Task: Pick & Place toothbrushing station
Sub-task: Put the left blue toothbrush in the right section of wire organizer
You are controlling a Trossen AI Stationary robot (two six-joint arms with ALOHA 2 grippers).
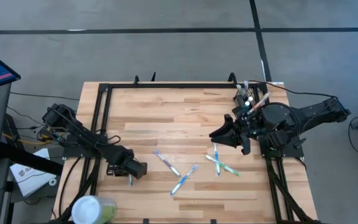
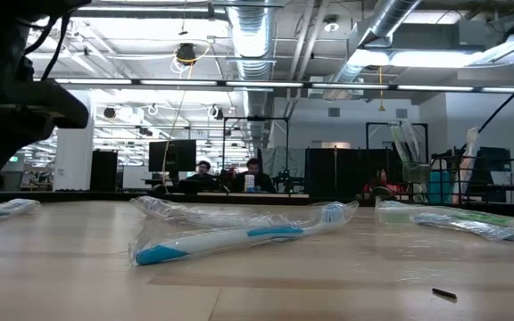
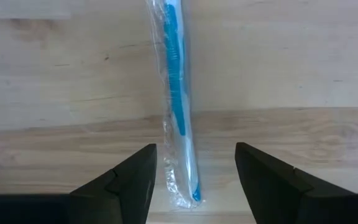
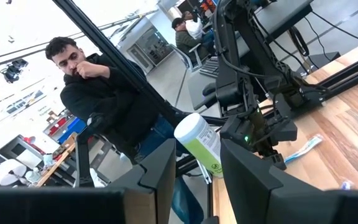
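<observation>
**Mia:** What is the robot doing right now?

**Ben:** The left gripper [image 3: 194,180] is low over the table [image 1: 166,118], near its front left. Its fingers are wide apart, one on each side of a wrapped blue toothbrush [image 3: 178,106]. They are not touching it yet.

**Mia:** So it is about to grab it?

**Ben:** I think so. It looks like the picking-up step. Next the fingers need to go down a little and squeeze shut on the brush.

**Mia:** Where does the brush go after that?

**Ben:** Into the toothbrushing station [image 1: 248,96], I guess. That is the small black holder at the back right of the table, well apart from the left arm. Some brushes stand in it already.

**Mia:** And the other arm?

**Ben:** The right gripper [image 4: 194,180] waits up high beside the holder. Its fingers are partly open and hold nothing.

**Mia:** Are more brushes left?

**Ben:** Yes. Several wrapped toothbrushes [image 1: 179,168] lie in the middle of the table. A pale-green cup [image 1: 93,210] sits at the front left corner.
</observation>
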